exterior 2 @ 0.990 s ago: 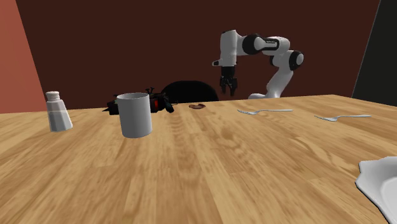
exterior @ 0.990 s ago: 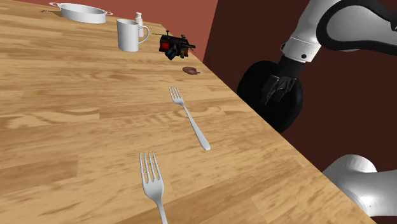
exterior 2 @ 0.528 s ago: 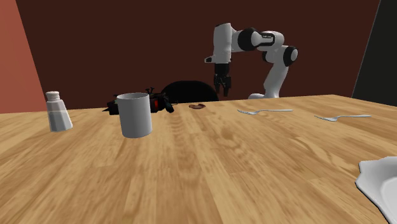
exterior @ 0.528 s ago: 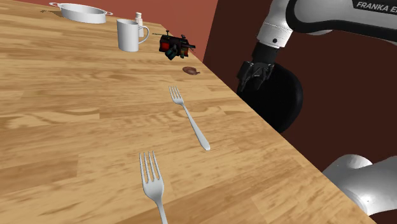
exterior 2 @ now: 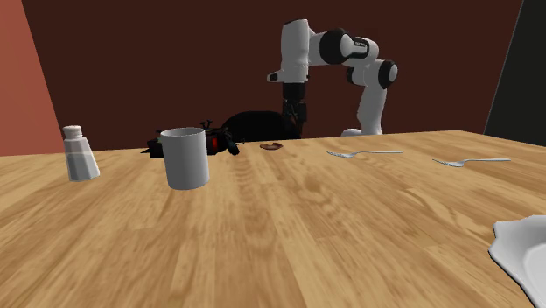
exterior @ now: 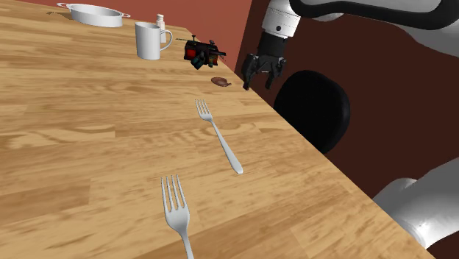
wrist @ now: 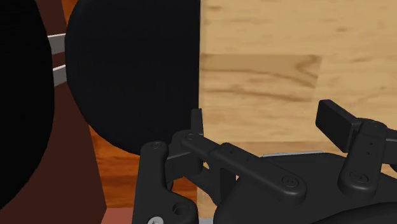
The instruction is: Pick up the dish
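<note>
- The counter (exterior: 73,147) edge runs past the mug (exterior: 151,40). I read the jaws as spread apart with nothing between them, hanging over that edge, well short of the mug.
- A black rounded shape (exterior: 312,107) sits just off the edge, on the stand's side of the mug.
- Bare wood lies between the mug and the two forks (exterior: 218,135).
- A black-and-red object (exterior: 201,52) lies beside the mug, towards the edge, and a small brown item (exterior: 220,82) lies near it.
- The dish (exterior: 92,14) is beyond the mug, further from the stand. It is white, shallow and round, with small side tabs.
- In the second exterior view the dish (exterior 2: 523,254) is cut by the frame's corner.
- A shaker (exterior: 159,20) stands partly hidden behind the mug.
</note>
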You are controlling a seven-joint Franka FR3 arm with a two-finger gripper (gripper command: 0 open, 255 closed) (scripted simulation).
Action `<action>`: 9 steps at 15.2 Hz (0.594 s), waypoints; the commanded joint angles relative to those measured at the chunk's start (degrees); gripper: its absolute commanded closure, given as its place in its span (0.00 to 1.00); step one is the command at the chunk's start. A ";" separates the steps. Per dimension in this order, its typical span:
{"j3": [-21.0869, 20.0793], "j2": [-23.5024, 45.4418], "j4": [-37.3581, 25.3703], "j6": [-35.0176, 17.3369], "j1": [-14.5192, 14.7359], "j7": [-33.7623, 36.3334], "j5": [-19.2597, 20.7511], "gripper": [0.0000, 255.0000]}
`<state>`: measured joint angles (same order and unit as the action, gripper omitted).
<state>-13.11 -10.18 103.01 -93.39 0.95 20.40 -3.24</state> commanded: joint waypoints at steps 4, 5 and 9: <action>-2.55 11.95 -15.07 2.99 1.37 5.21 3.33 0.00; -2.97 14.59 -18.58 3.89 1.87 6.24 4.20 0.00; -3.97 24.52 -32.55 8.14 4.40 9.46 7.62 0.00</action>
<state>-16.94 11.84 74.04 -86.39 4.77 29.22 3.53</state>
